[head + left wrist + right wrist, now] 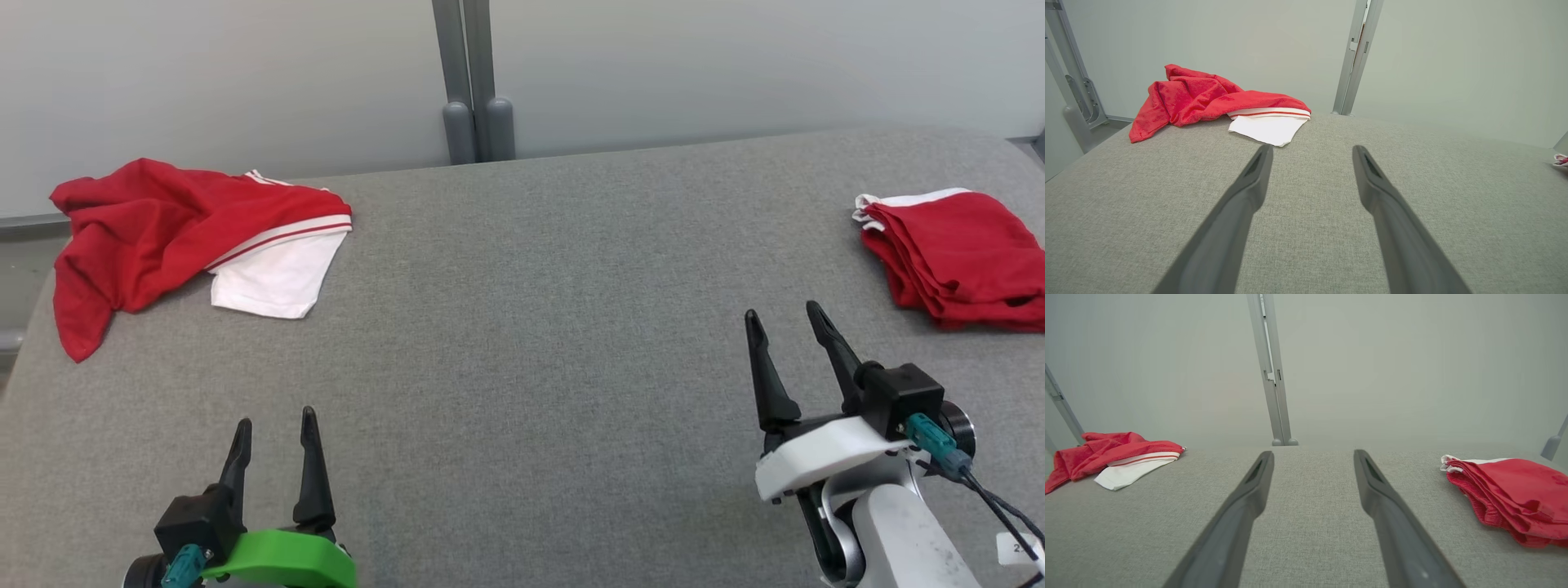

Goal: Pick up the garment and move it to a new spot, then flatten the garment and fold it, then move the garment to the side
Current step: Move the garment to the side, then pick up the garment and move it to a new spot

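The pick-up, the first step, is not yet begun: the garment (pixel 163 237) lies crumpled at ten o'clock on the grey worktop (pixel 522 343), well apart from both claws. The left claw (pixel 276 418) at seven o'clock and the right claw (pixel 782 310) at four o'clock both stand wide open and empty. The next move probably calls for the left arm to reach toward ten o'clock and pinch a raised red fold. The left wrist view shows the heap's height and its white hem nearest the claw; the right wrist view sets it against a folded red stack (pixel 963 253) at two o'clock.
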Controlling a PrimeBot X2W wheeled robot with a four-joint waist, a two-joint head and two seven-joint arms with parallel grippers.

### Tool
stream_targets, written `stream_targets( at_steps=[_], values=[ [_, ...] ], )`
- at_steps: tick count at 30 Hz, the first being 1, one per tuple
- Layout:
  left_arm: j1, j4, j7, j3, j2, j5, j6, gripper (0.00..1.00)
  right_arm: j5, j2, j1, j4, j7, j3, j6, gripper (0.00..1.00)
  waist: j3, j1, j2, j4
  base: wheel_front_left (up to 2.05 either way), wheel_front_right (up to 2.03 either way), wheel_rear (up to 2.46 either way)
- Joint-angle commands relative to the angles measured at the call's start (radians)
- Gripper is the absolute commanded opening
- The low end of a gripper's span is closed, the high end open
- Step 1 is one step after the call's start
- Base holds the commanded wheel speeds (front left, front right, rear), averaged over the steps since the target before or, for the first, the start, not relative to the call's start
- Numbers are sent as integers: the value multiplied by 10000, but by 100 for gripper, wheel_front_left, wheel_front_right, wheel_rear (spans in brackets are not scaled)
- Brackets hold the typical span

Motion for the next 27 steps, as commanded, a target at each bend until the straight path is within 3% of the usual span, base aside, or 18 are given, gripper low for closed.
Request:
stream_targets(
  at_steps=[1, 9, 27],
  values=[
    [180, -49, -31, 29, -5, 76, 48, 100, -16, -6, 290, -239, -29, -65, -13, 100, -159, 1, 0, 173, 0, 0, 0],
    [391, -214, -32, 18, -45, 212, 130, 100, 368, 41, 1039, -541, -29, -32, -13, 100, -199, 1, 0, 315, 0, 0, 0],
    [271, -158, -33, -141, -55, 198, 102, 100, 424, 41, 1028, -231, -29, 175, -12, 100, -227, 1, 0, 520, 0, 0, 0]
  ],
)
